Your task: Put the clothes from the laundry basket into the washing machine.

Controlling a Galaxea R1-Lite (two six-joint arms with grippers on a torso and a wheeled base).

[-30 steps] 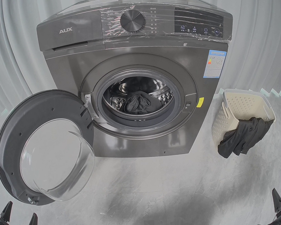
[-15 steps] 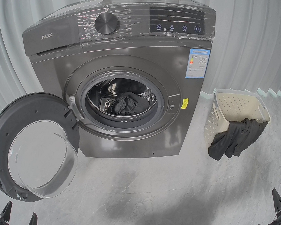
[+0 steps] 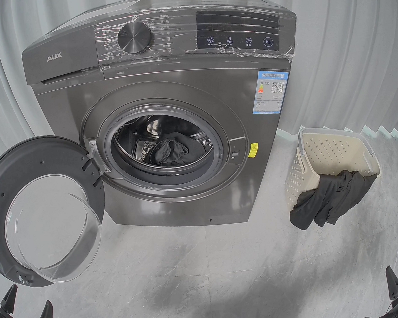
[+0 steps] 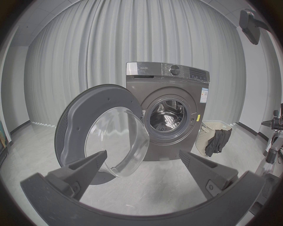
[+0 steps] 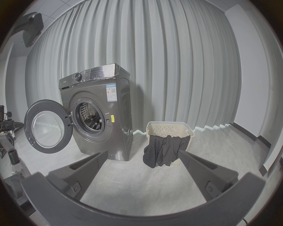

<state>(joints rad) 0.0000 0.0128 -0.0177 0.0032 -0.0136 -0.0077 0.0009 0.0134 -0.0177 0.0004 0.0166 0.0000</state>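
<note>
Pincers released: left gripper (image 4: pixel 142 153), right gripper (image 5: pixel 142 152); door (image 3: pixel 31 161) open beside washing machine (image 3: pixel 159 84); garment (image 3: pixel 329 199) over laundry basket (image 3: pixel 337 147) rim.

I see the washing machine (image 3: pixel 173 85) dark grey, with a small yellow sticker (image 3: pixel 253 150) at 3 o'clock on its front. The laundry basket (image 3: pixel 335 143) is cream with rows of small holes, the clothes (image 3: pixel 329 199) on it black.

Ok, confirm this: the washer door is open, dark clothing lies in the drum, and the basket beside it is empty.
Wrong on the basket: a dark garment hangs over its front rim, as the head view shows. Door and drum: correct.
</note>
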